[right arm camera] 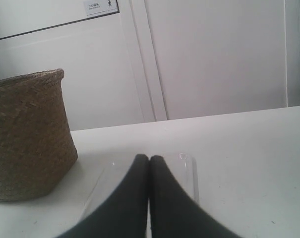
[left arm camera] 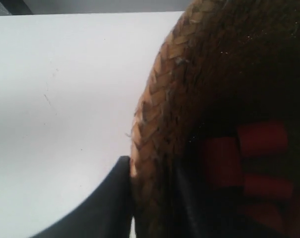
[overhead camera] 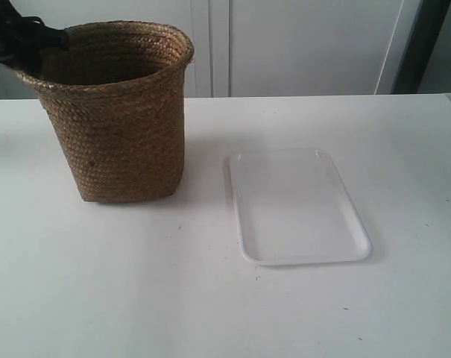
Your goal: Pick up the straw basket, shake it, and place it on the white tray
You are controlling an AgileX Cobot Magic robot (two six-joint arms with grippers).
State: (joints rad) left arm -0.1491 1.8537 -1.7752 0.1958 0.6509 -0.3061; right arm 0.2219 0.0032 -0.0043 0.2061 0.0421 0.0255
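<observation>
Pinched the basket [overhead camera: 121, 112] by its rim with the left gripper [left arm camera: 150, 167], one finger inside, one outside. Held the right gripper [right arm camera: 149, 163] pressed closed, empty. Saw the basket on the table [overhead camera: 98, 291], beside the tray [overhead camera: 300, 209], apart.

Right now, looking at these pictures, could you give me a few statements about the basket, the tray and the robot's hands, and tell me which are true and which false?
1. The straw basket stands on the white tray. False: it sits beside the tray, apart from it.
2. The left hand pinches the basket's rim, one finger inside, one outside. True.
3. The tray has nothing on it. True.
4. The right hand is spread wide open. False: its fingers are pressed together.
5. The basket is empty. False: red pieces show inside it.
</observation>
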